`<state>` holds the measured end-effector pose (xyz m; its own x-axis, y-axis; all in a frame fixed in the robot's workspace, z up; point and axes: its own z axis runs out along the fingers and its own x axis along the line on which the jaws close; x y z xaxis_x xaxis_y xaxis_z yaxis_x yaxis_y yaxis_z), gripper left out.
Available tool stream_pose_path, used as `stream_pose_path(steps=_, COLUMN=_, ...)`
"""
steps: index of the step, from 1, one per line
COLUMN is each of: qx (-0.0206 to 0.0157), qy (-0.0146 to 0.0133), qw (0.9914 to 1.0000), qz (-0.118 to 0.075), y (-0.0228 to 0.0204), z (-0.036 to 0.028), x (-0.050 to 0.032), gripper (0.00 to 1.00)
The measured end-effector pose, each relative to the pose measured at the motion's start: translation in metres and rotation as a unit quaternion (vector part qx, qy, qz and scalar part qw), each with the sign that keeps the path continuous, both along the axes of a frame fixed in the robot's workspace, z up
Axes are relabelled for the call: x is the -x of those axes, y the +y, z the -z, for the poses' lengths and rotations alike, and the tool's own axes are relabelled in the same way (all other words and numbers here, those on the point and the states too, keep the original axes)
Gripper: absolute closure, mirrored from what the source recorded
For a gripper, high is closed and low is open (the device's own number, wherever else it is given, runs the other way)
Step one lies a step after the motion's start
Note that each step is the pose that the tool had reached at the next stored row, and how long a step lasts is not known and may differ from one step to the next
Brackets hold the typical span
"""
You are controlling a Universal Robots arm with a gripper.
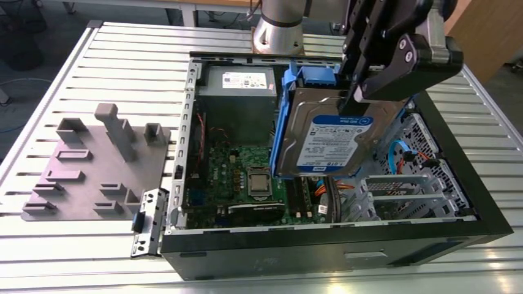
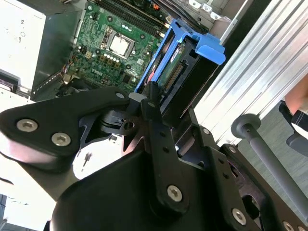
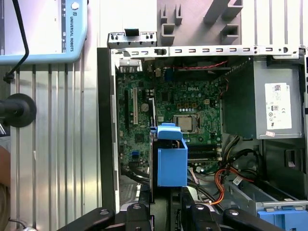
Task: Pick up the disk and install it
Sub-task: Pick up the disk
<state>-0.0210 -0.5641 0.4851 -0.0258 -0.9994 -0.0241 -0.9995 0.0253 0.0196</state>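
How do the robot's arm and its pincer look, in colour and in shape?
The pincer is black, built of flat linked plates joined by silver screws, with a grey round cap on one side. The arm is a silver-grey round tube.

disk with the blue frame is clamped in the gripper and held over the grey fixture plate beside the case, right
Not quite. The disk is clamped in the gripper, but it is held over the open computer case, above the motherboard. It is not over the grey fixture plate, which lies outside the case on the exterior view's left. The exterior view shows this.
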Motion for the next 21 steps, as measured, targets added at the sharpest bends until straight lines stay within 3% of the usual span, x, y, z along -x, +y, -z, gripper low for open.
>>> stream_pose_path(steps=11, qx=-0.0001, qy=0.0, qw=1.0, qz=0.0, y=-0.0037, z=0.0001, x=0.0, gripper=0.65)
stream_pose_path(steps=13, qx=0.0005, qy=0.0, qw=1.0, qz=0.0, y=-0.0243, z=0.0001, x=0.0, gripper=0.65)
stream_pose_path(steps=21, qx=0.0005, qy=0.0, qw=1.0, qz=0.0, y=-0.0264, z=0.0001, x=0.0, gripper=0.65)
